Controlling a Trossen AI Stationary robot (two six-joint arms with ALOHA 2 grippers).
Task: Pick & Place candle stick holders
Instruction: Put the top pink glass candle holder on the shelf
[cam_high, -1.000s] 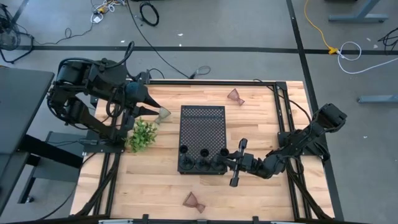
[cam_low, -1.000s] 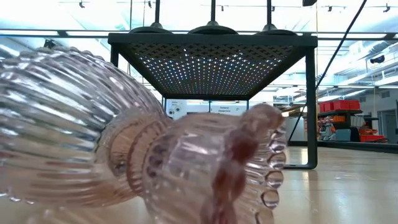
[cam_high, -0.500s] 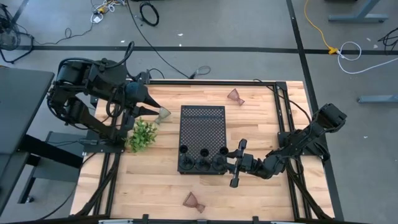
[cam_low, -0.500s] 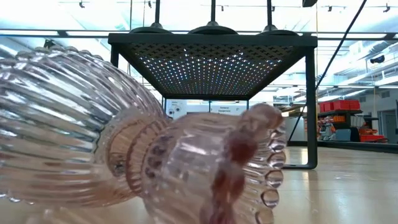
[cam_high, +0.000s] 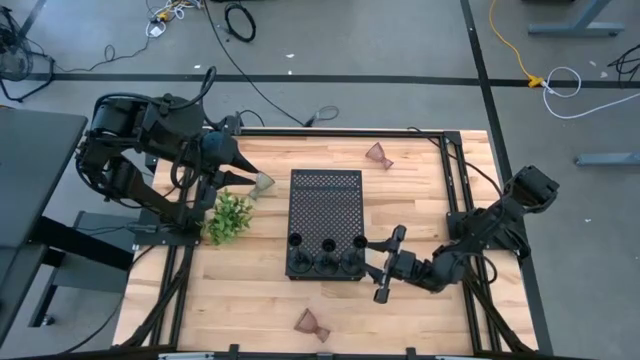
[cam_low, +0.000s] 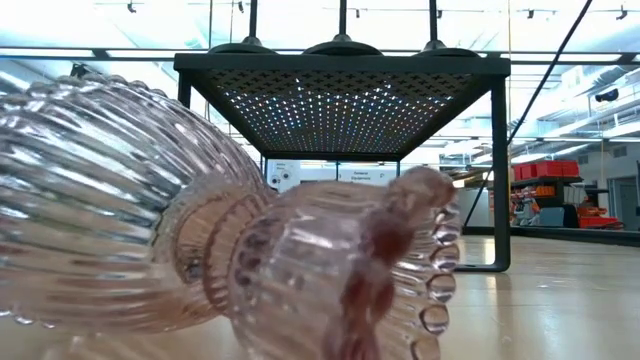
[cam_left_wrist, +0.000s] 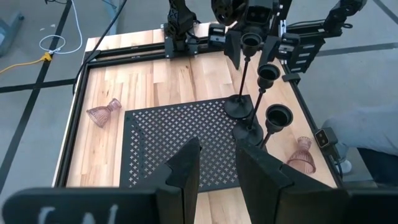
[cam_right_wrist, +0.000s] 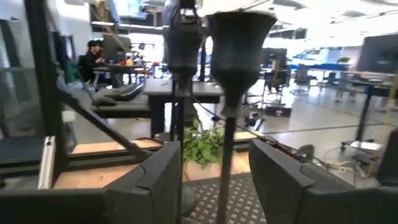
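Note:
Three black candle stick holders (cam_high: 326, 262) stand upright on their disc bases along the near edge of the black perforated tray (cam_high: 325, 205). My right gripper (cam_high: 370, 262) is open at the rightmost one. In the right wrist view its fingers stand on either side of the slim shaft (cam_right_wrist: 222, 155), apart from it. One pink glass cup (cam_high: 378, 155) lies at the far side and another (cam_high: 312, 323) lies on its side near the front edge. My left gripper (cam_high: 245, 168) hovers open at the far left. A greenish glass cup (cam_high: 263, 183) is beside its tip; whether they touch, I cannot tell.
A green leafy sprig (cam_high: 230, 215) lies left of the tray, under my left arm. The tray stands raised on legs (cam_low: 498, 170) in the low view. Bare wood lies right of the tray and along the near edge. Black rails (cam_high: 455, 190) frame the table.
My right gripper has opened, letting go of the rightmost candle stick holder, and has drawn back slightly toward the table's right edge. The holder stays upright on the tray.

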